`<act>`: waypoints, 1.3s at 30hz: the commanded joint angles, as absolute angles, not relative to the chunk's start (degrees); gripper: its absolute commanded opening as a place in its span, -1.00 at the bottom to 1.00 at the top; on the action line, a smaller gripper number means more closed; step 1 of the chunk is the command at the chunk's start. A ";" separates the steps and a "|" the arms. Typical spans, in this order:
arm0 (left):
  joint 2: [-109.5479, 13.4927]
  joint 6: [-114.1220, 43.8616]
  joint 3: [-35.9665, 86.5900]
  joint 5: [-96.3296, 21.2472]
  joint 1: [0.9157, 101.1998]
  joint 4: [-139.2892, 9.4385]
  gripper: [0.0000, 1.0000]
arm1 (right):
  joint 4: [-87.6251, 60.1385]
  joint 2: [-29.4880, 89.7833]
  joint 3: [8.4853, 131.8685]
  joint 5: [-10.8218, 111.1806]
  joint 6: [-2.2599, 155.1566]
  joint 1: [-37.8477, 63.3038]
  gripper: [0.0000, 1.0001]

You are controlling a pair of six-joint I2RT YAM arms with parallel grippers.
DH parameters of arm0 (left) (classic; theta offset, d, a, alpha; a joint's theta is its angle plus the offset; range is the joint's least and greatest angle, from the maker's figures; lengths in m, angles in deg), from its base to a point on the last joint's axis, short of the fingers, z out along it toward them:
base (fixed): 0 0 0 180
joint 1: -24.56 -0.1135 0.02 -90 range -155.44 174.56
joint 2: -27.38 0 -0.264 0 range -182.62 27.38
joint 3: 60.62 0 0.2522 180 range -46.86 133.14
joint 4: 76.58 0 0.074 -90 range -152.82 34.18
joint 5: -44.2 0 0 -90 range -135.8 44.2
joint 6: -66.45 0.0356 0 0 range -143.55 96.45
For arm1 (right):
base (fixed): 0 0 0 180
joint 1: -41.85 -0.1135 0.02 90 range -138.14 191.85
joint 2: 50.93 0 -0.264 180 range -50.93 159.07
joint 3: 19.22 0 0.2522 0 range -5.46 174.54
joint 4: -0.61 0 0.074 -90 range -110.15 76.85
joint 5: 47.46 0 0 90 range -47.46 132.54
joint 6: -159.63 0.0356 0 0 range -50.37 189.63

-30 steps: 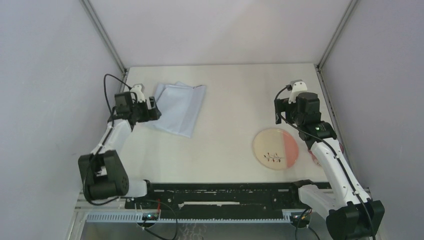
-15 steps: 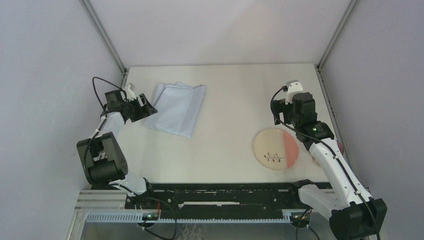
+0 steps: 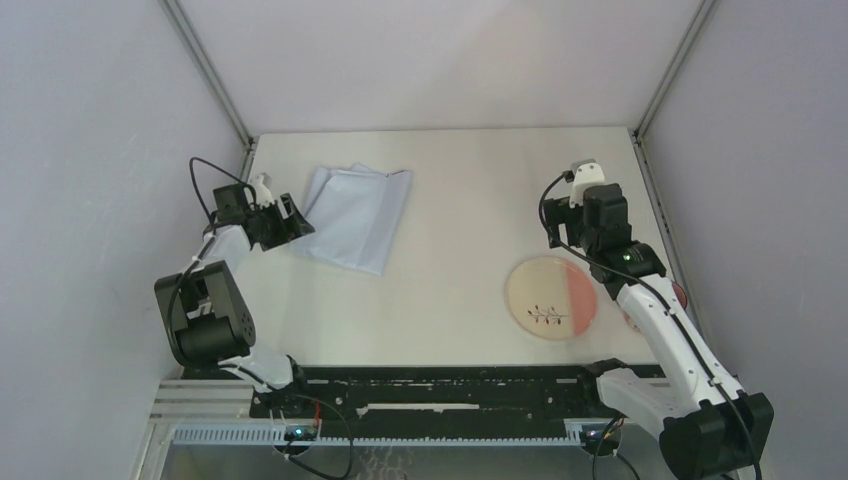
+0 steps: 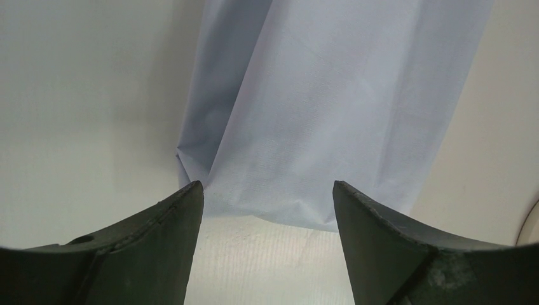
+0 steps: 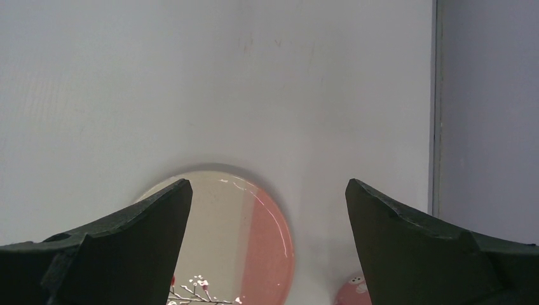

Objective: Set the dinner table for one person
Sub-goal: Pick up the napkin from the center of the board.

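The cream desk [image 3: 460, 180] is spanning the whole bay beneath both arms. The left tool [image 3: 303, 217] is hovering beside the folded pale-blue napkin [image 3: 355, 215]. Its jaws are narrowing a little but staying spread, gripping nothing. The napkin is lying flat at the far left. The right tool [image 5: 268, 183] is hanging released above the cream-and-pink plate [image 3: 530, 285], barely shifting. A small pink item [image 5: 354, 293], possibly a cup, is sitting half hidden behind the right arm.

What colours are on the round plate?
The plate is cream and pink with a dark twig drawing, clearest in the top view.
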State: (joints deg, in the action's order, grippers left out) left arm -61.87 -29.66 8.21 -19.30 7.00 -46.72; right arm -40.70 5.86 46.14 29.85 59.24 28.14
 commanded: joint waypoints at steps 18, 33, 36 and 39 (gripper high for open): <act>-64.07 -30.82 8.99 -19.05 4.31 -46.85 0.64 | -38.13 3.81 46.35 28.89 57.77 27.04 0.97; -67.83 -31.46 8.27 -14.73 7.57 -48.85 0.36 | -37.73 4.46 46.31 27.16 57.52 25.37 0.97; -68.65 -31.80 8.60 -13.61 8.00 -48.85 0.34 | -37.67 4.37 46.33 26.67 57.51 24.99 0.97; -66.86 -31.49 8.16 -13.56 8.09 -48.93 0.18 | -37.86 4.48 46.31 26.29 57.66 24.96 0.97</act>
